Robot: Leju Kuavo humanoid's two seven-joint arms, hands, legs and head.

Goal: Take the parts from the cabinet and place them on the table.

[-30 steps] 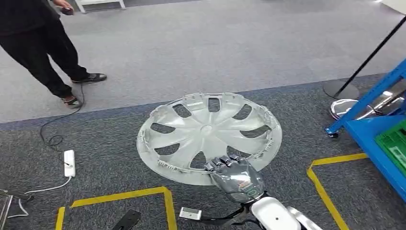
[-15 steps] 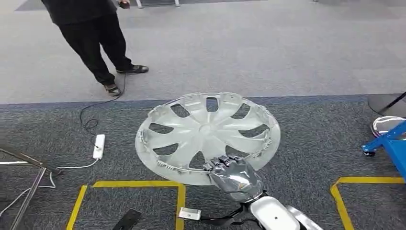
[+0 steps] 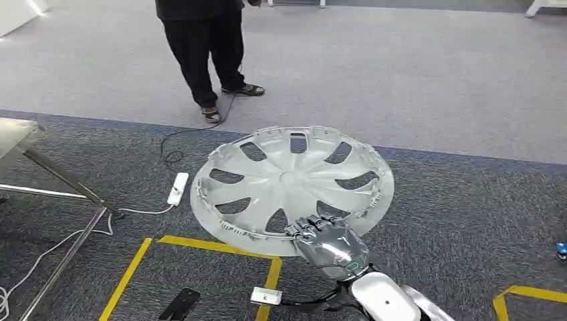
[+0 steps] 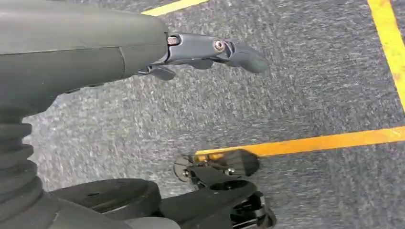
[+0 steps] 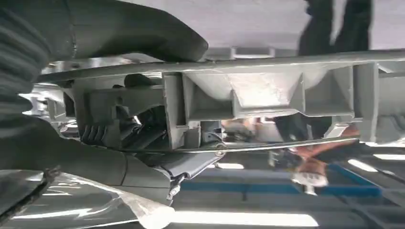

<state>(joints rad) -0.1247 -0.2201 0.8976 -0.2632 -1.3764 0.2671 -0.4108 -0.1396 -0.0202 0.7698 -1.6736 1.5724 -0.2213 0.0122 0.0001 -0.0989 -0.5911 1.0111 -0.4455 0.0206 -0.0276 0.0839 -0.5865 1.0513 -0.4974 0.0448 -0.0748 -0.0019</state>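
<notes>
We've got the hubcap (image 3: 291, 189) in our right robot hand (image 3: 325, 245), fingers curled over the near rim and the thumb under it, so the big disc rides roughly flat out in front of us over the grey carpet (image 3: 461, 221); gripping at the edge like that probably keeps the spokes free and lets us slide it onto a surface without regripping; the right wrist view shows the ribbed rim clamped close up. Our left robot hand (image 4: 210, 52) just hangs by our side holding nothing, fingers loosely apart, over the yellow floor tape (image 4: 329, 141). A table (image 3: 17, 136) corner sits off to the left, which we reckon is the drop spot; a person (image 3: 204, 40) stands beyond, near a power strip (image 3: 178, 188), so watch the swing.
</notes>
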